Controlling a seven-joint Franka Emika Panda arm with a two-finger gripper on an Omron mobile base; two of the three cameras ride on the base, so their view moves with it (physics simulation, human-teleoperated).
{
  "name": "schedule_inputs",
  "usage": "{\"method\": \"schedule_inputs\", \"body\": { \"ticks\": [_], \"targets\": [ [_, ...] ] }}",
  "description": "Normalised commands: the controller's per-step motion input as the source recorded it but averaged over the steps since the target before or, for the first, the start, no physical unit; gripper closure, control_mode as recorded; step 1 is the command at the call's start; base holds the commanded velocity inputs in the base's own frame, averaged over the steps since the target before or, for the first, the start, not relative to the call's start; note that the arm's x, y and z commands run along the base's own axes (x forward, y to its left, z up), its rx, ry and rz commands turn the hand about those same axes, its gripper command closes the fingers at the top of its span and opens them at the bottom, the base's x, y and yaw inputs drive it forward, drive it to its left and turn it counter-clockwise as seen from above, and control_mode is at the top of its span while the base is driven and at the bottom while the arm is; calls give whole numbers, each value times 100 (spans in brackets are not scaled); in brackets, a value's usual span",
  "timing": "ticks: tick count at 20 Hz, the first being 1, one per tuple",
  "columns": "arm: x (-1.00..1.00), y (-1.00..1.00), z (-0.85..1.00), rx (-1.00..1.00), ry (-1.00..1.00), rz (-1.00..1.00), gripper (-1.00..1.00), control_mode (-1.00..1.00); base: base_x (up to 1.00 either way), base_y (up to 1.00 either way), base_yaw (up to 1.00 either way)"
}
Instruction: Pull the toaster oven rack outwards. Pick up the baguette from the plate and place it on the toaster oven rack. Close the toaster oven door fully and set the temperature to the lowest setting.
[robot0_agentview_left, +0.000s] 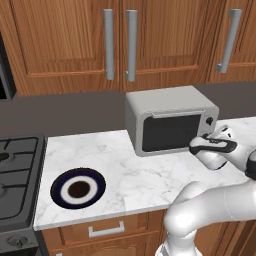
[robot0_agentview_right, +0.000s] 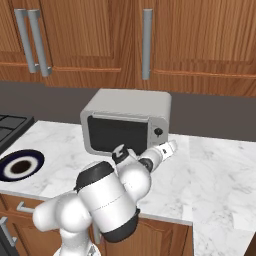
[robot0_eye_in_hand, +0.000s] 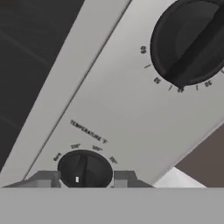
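Observation:
The light-grey toaster oven stands at the back of the marble counter. Its toaster oven door is closed, so the toaster oven rack is hidden behind the dark glass. The plate lies bare at the counter's left front. The baguette is out of view. My gripper is at the oven's right control panel. Its fingertips press both sides of the small dark temperature knob. A second knob sits farther along the panel.
A black stove borders the counter on the left. Wooden wall cabinets with silver bar handles hang above the oven. The marble counter runs on to the right of the oven, and a drawer sits under its front edge.

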Motion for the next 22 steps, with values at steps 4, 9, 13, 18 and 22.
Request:
{"method": "schedule_inputs", "body": {
  "ticks": [4,9,13,18,22],
  "targets": [
    [-28,-46,-27,-19,-3,8,100,-100,0,0,0],
    [-24,-58,-6,-15,-8,11,100,-100,0,0,0],
    [-14,-75,-2,-14,-5,15,100,-100,0,0,0],
    [-9,-59,0,-22,0,12,100,-100,0,0,0],
    [-6,-35,0,-26,0,8,100,-100,0,0,0]
  ]
}}
